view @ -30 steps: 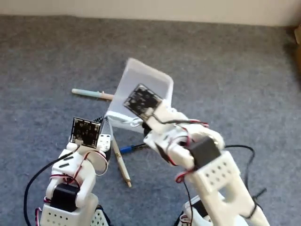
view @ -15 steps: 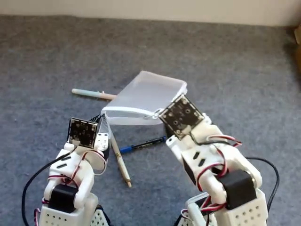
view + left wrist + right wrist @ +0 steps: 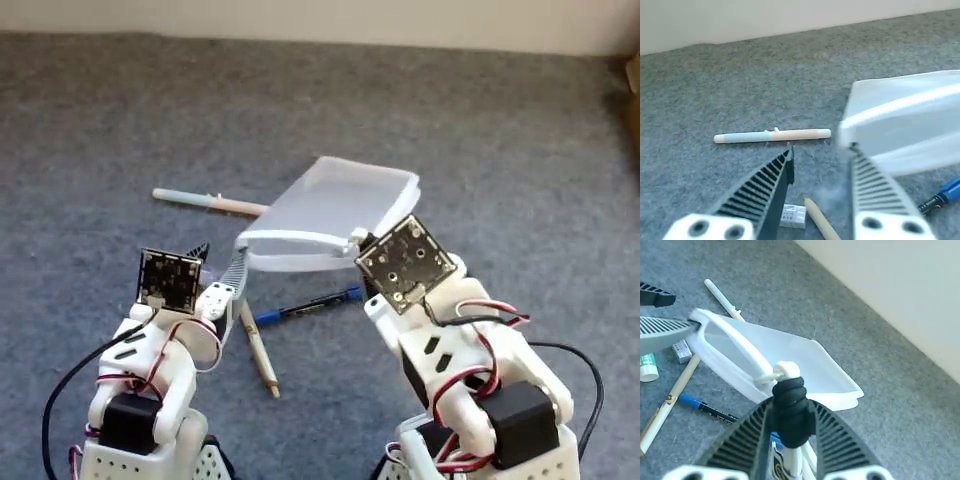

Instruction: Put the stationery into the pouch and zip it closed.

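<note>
from the high view, the translucent white pouch [image 3: 340,205] sits tilted above the grey carpeted surface [image 3: 520,150], held up between the two arms. the left gripper [image 3: 222,262] is at its near-left corner and the right arm [image 3: 440,330] at its other near end. a pastel pen [image 3: 210,202] lies beyond the left arm, just beside the pouch's left edge. a blue pen [image 3: 305,305] and a beige pencil [image 3: 258,350] lie between the arms on the near side of the pouch. in the left wrist view the left gripper's fingers [image 3: 865,185] stand apart with nothing between them. the tip of one touches the corner of the pouch, and the other ends near the pastel pen. a small white eraser [image 3: 792,214] lies between the fingers, just beside the pencil's tip. in the right wrist view the right gripper [image 3: 790,410] is clamped on the black zip pull [image 3: 789,390], which ends in a white bead at the pouch's zipper edge. the pouch's mouth is open. at its far end the left gripper's grey finger touches the corner, its black finger well clear. a white-and-green item [image 3: 647,365] lies at the frame edge near the eraser; what it is cannot be told.
</note>
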